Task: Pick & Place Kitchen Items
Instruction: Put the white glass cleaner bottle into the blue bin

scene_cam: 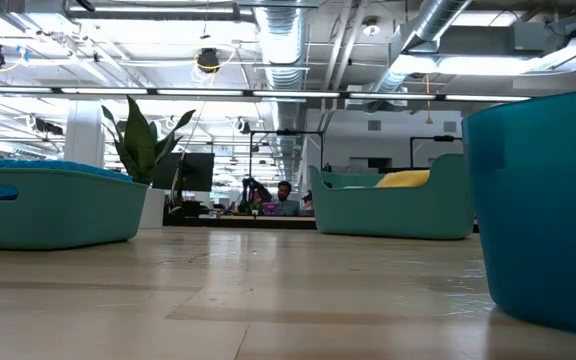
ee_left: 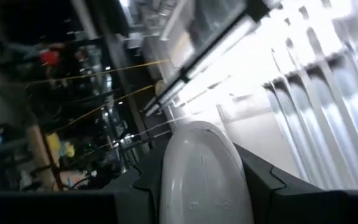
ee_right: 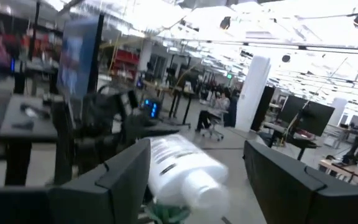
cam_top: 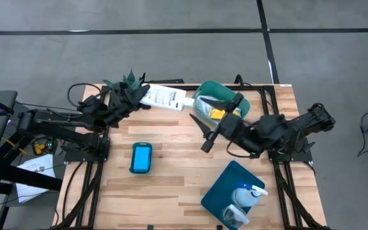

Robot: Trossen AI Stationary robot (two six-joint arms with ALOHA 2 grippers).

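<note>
While our left gripper (cam_top: 139,96) clamps the white bottle (cam_top: 166,98) to carry it, our right gripper (cam_top: 208,135) waits open, empty, near the teal tub (cam_top: 251,102).

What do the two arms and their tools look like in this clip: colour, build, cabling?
Both arms are matte black with chunky, blocky joints, on black frames at the table's sides. The left tool and right tool each end in two flat, dark, angular fingers. Black cables loop beside the left arm's base; the right arm's base also trails dark cable. No markings are legible.
</note>
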